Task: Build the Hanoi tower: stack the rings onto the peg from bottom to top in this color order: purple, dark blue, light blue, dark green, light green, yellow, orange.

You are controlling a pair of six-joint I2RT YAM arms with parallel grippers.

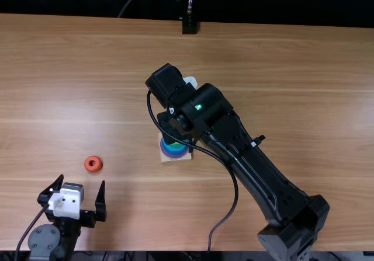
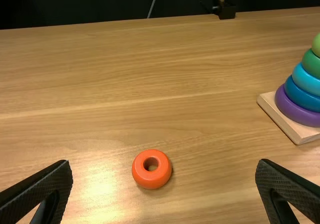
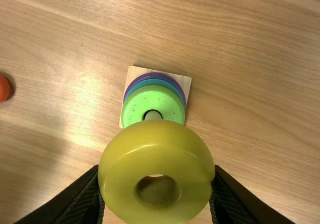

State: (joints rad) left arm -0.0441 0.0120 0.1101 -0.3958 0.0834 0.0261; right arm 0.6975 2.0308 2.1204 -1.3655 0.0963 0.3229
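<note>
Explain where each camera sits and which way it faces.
Top view: above the table's near edge, looking steeply down and forward; shows left arm, right arm.
Left wrist view: on left wrist, looks forward over orange ring; shows left gripper.
Right wrist view: on right wrist, looks down past yellow ring; shows right gripper.
Both wrist views share the orange ring and stack.

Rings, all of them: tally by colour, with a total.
Purple ring: 1
Dark blue ring: 1
Light blue ring: 1
Dark green ring: 1
Light green ring: 1
Yellow ring: 1
Orange ring: 1
Total: 7
</note>
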